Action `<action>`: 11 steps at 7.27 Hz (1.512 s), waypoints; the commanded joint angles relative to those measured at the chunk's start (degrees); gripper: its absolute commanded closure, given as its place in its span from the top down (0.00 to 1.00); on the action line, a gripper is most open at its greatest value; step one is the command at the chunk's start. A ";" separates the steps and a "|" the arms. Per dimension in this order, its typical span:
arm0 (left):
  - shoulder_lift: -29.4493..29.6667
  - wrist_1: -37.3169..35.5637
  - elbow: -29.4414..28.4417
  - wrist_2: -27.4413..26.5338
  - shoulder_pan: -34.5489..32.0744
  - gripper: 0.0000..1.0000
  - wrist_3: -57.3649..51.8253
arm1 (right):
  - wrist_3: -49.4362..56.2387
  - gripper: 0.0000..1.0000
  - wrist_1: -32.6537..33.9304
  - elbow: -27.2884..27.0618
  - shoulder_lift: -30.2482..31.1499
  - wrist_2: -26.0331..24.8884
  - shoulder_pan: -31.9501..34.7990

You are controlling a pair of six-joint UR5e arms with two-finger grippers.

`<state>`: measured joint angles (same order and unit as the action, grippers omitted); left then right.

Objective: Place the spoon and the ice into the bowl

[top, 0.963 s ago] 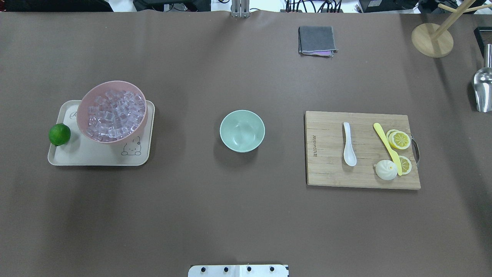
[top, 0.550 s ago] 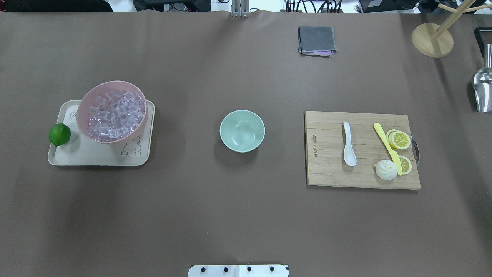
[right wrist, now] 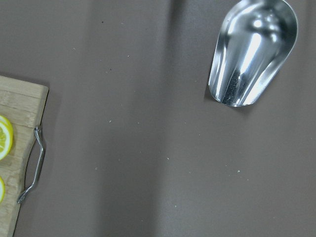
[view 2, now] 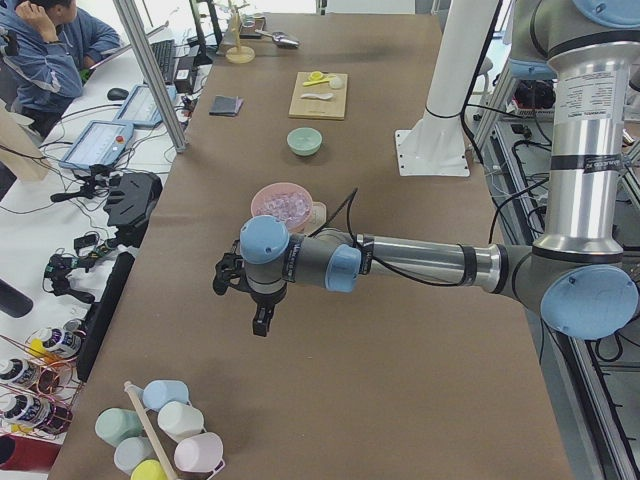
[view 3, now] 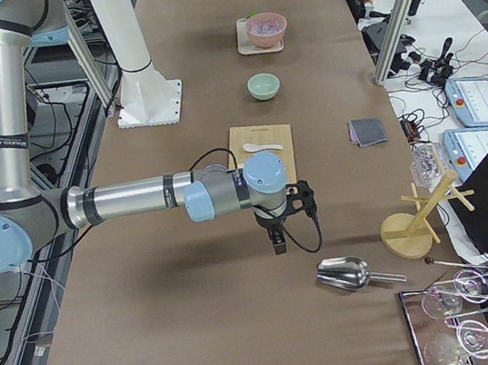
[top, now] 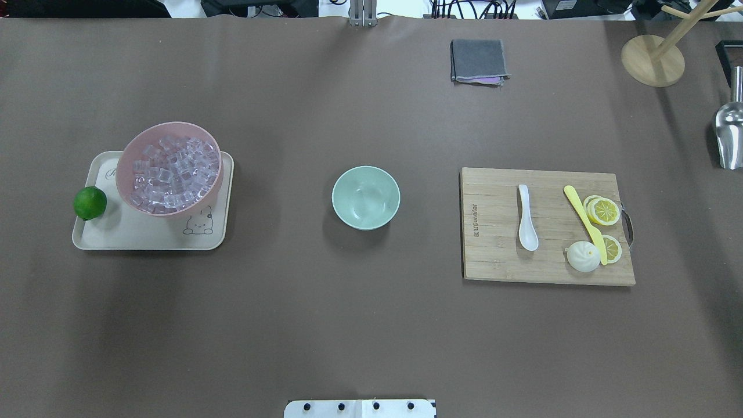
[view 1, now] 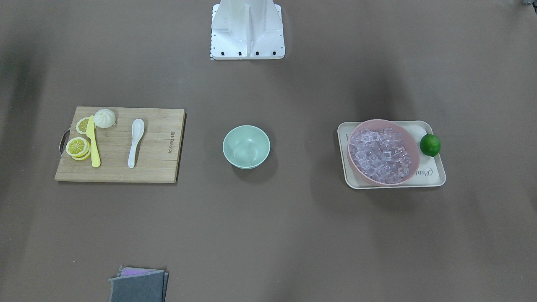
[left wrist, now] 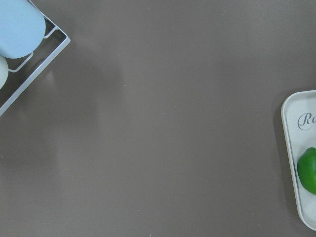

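The white spoon lies on the wooden cutting board at the right, scoop toward me. The empty mint-green bowl stands at the table's middle. The ice is heaped in the pink bowl on a beige tray at the left. My left gripper hangs above bare table beyond the tray, seen only in the exterior left view. My right gripper hangs between the board and a metal scoop, seen only in the exterior right view. I cannot tell whether either is open or shut.
A lime sits on the tray's left edge. A yellow knife, lemon slices and a white bun share the board. A metal scoop, wooden stand and grey cloth lie at the far right and back.
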<state>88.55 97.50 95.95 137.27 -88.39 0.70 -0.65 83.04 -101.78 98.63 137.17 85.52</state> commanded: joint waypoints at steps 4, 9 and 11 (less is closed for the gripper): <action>-1.45 2.33 3.34 1.23 2.94 0.98 0.44 | -2.58 1.00 -0.16 -1.05 -2.73 3.43 -0.35; 6.87 2.34 8.55 2.04 12.62 0.98 29.22 | -30.64 1.00 -9.91 -1.66 -12.82 0.05 -16.22; 10.04 1.90 9.08 -0.77 17.09 0.98 34.94 | -40.78 0.95 -10.09 -1.75 -16.96 -6.19 -24.84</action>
<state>96.29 99.64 104.79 137.87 -74.05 30.88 -34.24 73.22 -103.45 84.37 134.31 65.80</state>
